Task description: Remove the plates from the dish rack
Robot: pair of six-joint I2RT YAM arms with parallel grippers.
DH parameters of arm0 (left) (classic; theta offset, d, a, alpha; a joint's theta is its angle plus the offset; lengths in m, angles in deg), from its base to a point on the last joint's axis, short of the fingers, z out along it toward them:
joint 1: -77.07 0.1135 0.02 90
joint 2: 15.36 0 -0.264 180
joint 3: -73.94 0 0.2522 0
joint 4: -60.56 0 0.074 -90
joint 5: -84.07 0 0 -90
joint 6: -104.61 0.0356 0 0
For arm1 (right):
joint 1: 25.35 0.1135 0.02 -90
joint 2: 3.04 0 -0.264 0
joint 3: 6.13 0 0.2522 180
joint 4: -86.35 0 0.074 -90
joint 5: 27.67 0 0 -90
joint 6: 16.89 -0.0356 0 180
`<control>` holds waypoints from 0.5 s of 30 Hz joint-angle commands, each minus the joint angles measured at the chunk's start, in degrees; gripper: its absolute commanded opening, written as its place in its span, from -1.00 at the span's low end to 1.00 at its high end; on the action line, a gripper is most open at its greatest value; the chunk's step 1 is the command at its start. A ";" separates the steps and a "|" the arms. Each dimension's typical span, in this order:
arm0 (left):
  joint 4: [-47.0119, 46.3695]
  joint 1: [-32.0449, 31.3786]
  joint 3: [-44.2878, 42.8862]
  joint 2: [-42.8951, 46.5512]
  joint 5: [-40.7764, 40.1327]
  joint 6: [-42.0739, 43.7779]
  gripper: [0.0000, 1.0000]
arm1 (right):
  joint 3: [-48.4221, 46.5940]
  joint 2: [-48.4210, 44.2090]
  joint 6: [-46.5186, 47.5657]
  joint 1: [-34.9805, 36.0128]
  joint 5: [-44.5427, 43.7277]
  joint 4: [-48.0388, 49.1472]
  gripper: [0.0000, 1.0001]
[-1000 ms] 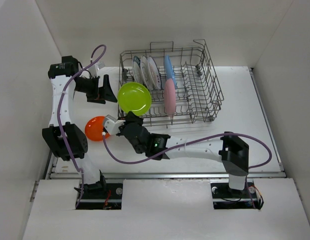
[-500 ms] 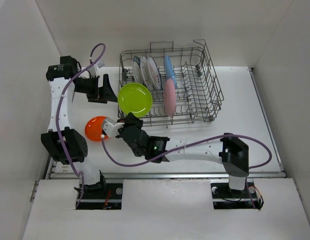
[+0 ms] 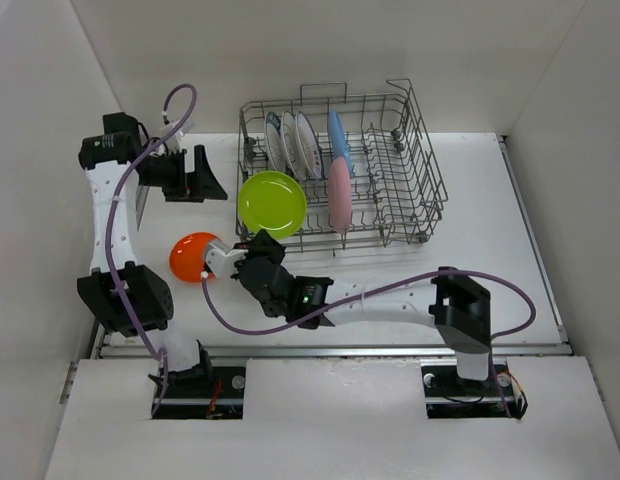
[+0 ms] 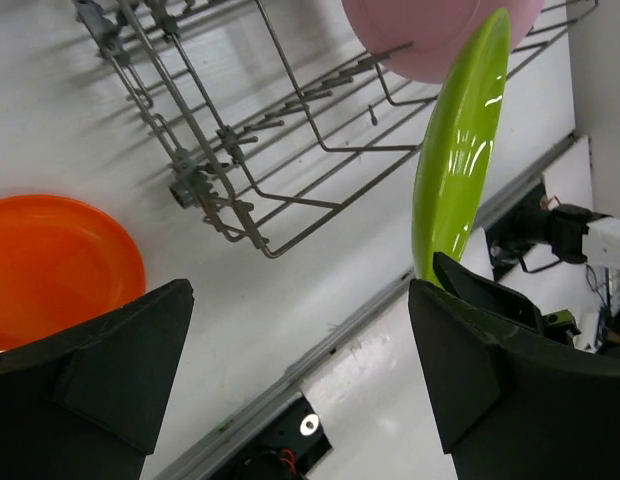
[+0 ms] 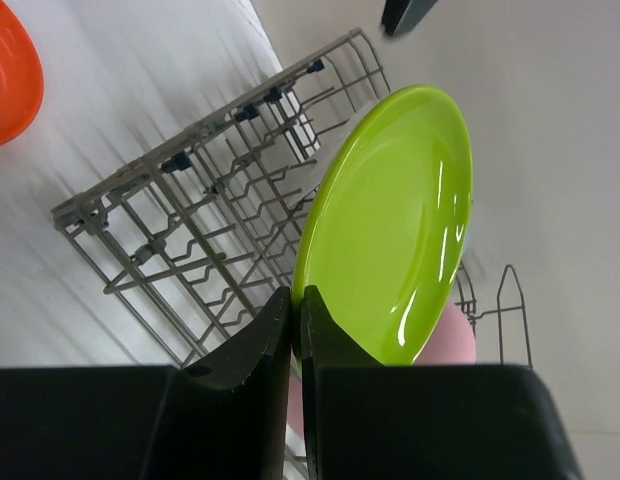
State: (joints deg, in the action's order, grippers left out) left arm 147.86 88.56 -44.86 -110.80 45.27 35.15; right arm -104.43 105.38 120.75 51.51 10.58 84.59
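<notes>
Three white plates — top view only; lime-green plate in right gripper

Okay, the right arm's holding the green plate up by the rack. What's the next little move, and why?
Probably swing the right end effector left and down, bringing the green plate toward the orange plate. The green plate is pinched by its rim and looks lifted above the rack, and the orange one lies flat on the table just to the left, which suggests that's the unloading spot.
</notes>
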 commanded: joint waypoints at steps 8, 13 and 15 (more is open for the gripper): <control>0.46 -3.57 -2.46 3.07 7.66 1.97 0.83 | -3.45 3.11 -4.13 -0.66 -5.03 1.00 -1.00; -1.46 -7.53 -2.46 0.69 2.68 0.03 0.86 | -4.50 3.63 -4.13 -0.66 -3.28 0.48 -1.00; -1.47 -8.84 -2.46 -1.14 1.98 -1.45 0.86 | -4.50 3.64 -4.13 -0.14 -2.58 0.47 -1.00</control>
State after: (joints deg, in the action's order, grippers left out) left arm 146.31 81.17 -45.71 -110.32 47.81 34.65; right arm -105.74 109.03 117.23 50.84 7.96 83.35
